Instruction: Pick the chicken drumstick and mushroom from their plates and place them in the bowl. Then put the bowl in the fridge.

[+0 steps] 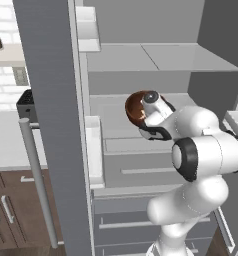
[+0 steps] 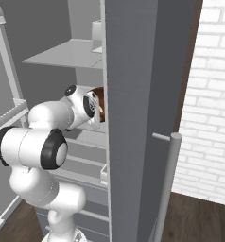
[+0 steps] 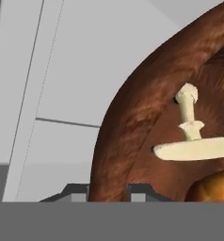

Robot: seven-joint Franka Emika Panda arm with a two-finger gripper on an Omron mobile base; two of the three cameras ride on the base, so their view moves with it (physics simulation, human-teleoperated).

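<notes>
Late stage of task: my claw [image 3: 109, 190] pinches the near rim of the bowl [image 3: 147, 122], one finger tip outside the wall & one inside, so it is closed on the bowl. Hand view: the mushroom [image 3: 191, 141], pale cap w/ stem up, lies inside the bowl, & the chicken drumstick [image 3: 212, 186] shows orange-brown at the bowl's lower right; both pick-and-place steps look done. Left base view: bowl [image 1: 136, 107] is carried inside the open fridge [image 1: 141, 75], over the middle shelf [image 1: 116, 125], toward that shelf's front centre; whether it touches the shelf yet I cannot tell. Right base view: bowl [image 2: 98, 97] sits just past the fridge door [image 2: 133, 118] edge. Remaining, as I judge: set bowl down on shelf, let go, back arm out.
</notes>
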